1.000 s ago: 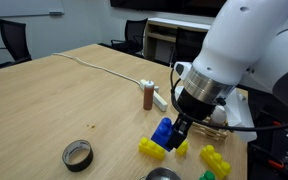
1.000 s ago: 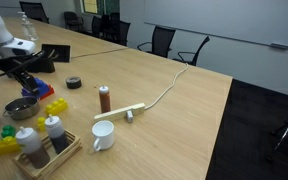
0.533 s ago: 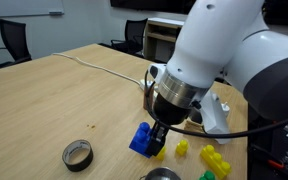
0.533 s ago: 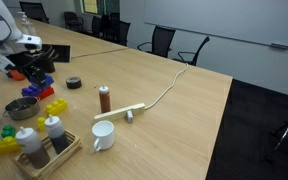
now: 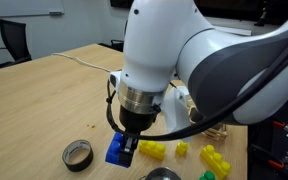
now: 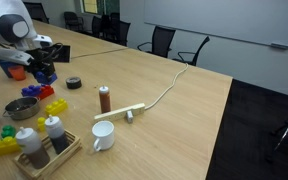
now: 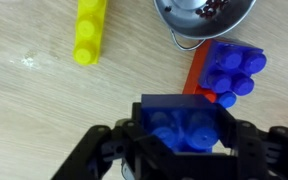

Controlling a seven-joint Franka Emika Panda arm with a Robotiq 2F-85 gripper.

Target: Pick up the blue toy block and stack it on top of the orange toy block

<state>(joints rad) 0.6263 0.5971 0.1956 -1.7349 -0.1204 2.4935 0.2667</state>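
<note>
Bowl (image 7: 184, 28) cut off at top, pincer (image 7: 181, 128) at bottom

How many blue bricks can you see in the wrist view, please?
2: the held blue brick in the gripper, and the other blue brick beside the metal bowl. More may lie outside this view.

Glossy white rounded arm (image 5: 179, 50); silver-and-black ringed wrist (image 5: 134, 102); matte black gripper (image 7: 182, 140).

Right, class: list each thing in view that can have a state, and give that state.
claw: shut on the blue toy block
blue toy block: gripped, not yet stacked
orange toy block: lying on the table
mug: upright
tape roll: lying flat
</note>
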